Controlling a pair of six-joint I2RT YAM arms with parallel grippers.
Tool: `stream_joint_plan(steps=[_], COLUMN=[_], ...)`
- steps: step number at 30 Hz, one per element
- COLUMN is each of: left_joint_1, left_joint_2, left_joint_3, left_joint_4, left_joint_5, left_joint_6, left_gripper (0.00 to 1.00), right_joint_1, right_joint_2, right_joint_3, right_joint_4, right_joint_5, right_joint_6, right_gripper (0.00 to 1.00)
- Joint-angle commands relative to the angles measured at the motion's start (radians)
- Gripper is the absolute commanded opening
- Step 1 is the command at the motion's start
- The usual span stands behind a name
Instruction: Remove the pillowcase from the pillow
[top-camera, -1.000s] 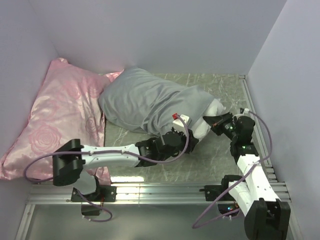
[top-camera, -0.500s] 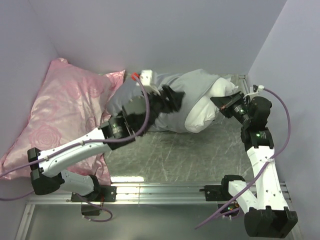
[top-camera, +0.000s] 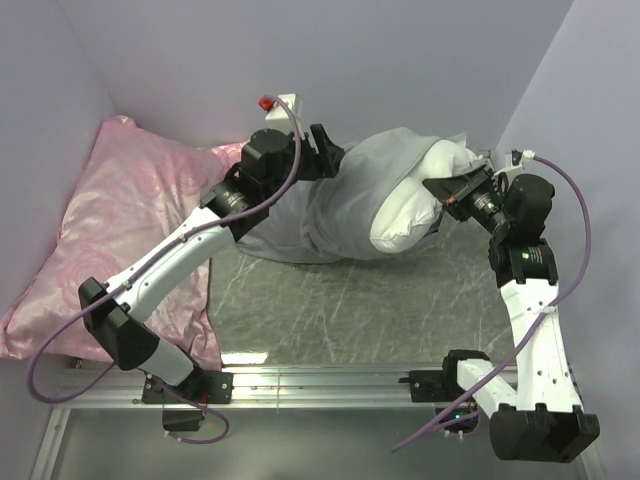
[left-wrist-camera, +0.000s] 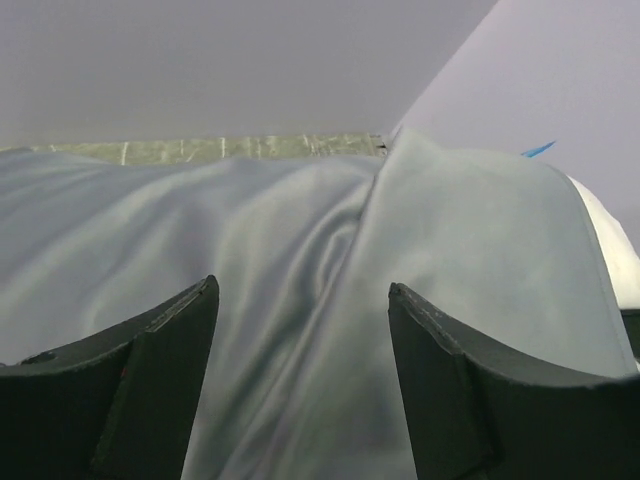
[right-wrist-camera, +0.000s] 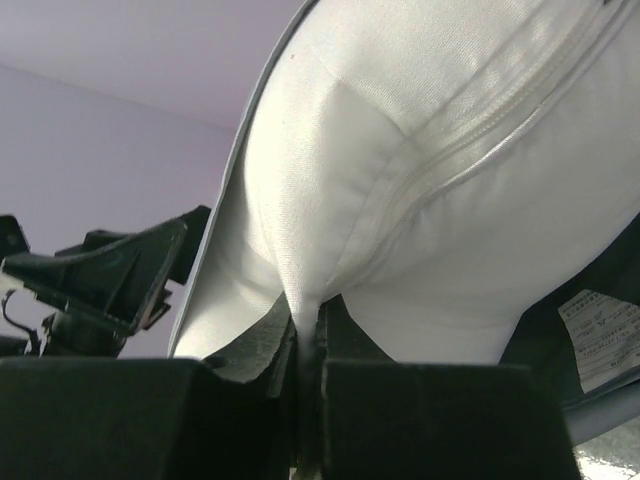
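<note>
The grey pillowcase (top-camera: 345, 205) lies at the back of the table, bunched over the left part of the white pillow (top-camera: 410, 205), whose right end sticks out bare. My right gripper (top-camera: 440, 190) is shut on a pinch of the pillow's white fabric (right-wrist-camera: 310, 300) and holds that end raised. My left gripper (top-camera: 335, 165) is open over the pillowcase's far left side; in the left wrist view its fingers (left-wrist-camera: 150, 380) stand wide apart with grey folds (left-wrist-camera: 320, 300) between them, gripping nothing.
A shiny pink rose-patterned pillow (top-camera: 120, 230) fills the left side, under my left arm. Lilac walls close in the back, left and right. The marbled tabletop (top-camera: 340, 310) shows in front of the pillow. A metal rail (top-camera: 330, 385) runs along the near edge.
My left gripper has swung from the near side of the pillowcase up to its far left side. My right gripper has lifted the pillow's end up and back; more white pillow shows.
</note>
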Motion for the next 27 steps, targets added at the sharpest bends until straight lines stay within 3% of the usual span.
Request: stream_joint_plan(steps=[1, 7, 13, 16, 20, 22, 27], left_joint_1=[0.037, 0.077, 0.085, 0.086, 0.091, 0.094, 0.184], left_joint_2=[0.029, 0.094, 0.174, 0.192, 0.198, 0.197, 0.207], left_joint_3=[0.103, 0.152, 0.24, 0.258, 0.25, 0.252, 0.214], left_joint_4=[0.0, 0.035, -0.014, -0.026, -0.014, -0.031, -0.068], left_joint_5=[0.183, 0.36, 0.347, 0.351, 0.355, 0.306, 0.15], left_joint_6=[0.012, -0.011, 0.0, 0.003, -0.005, -0.015, -0.118], left_gripper=[0.73, 0.69, 0.67, 0.52, 0.11, 0.0, 0.0], right_joint_1=[-0.007, -0.007, -0.007, -0.006, -0.007, -0.007, -0.015], right_joint_2=[-0.003, 0.023, 0.037, 0.043, 0.053, 0.061, 0.069], right_joint_3=[0.106, 0.159, 0.19, 0.211, 0.253, 0.27, 0.386], right_joint_4=[0.111, 0.095, 0.095, 0.083, 0.075, 0.069, 0.005], right_joint_5=[-0.038, -0.039, -0.044, -0.044, -0.044, -0.047, -0.014], right_joint_6=[0.006, 0.004, 0.011, 0.008, 0.009, 0.012, -0.015], right_gripper=[0.0, 0.0, 0.0, 0.0, 0.0, 0.0, 0.0])
